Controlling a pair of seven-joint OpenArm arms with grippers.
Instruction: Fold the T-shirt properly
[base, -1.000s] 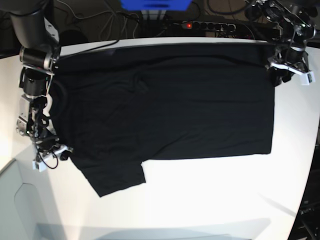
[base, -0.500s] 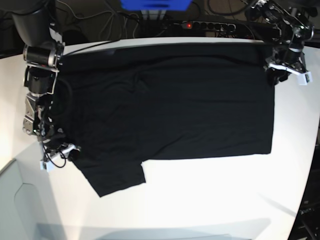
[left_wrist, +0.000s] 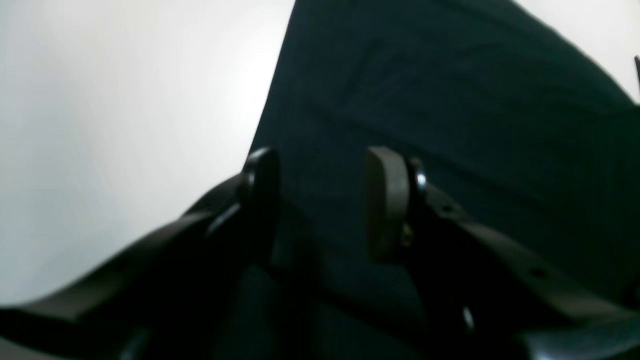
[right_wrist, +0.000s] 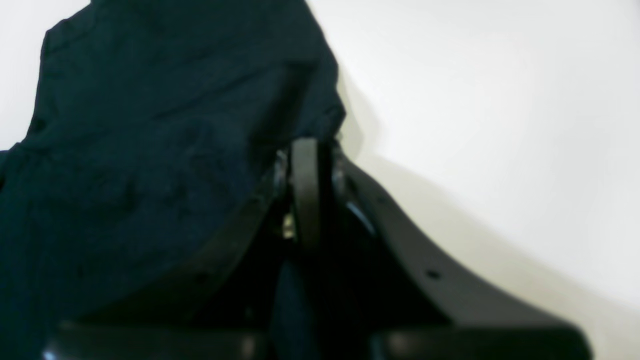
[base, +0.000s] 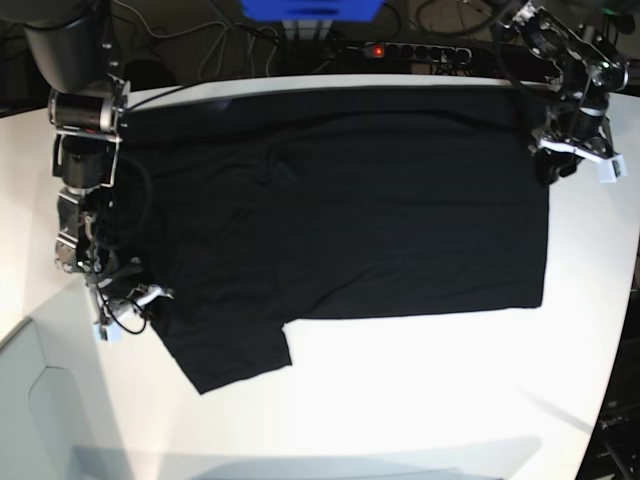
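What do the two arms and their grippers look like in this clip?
Both arms are black and silver-grey jointed metal with loose black cables. The left gripper has black curved fingers with flat dark grey-brown pads. The right gripper looks the same, and small white parts sit near each gripper in the base view.

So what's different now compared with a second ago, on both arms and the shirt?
The right gripper slid along the table toward the large black cotton T-shirt and closed on its edge near the sleeve. The left gripper shifted slightly high above the hem edge, jaws open as before. The shirt stays spread flat on the white table.
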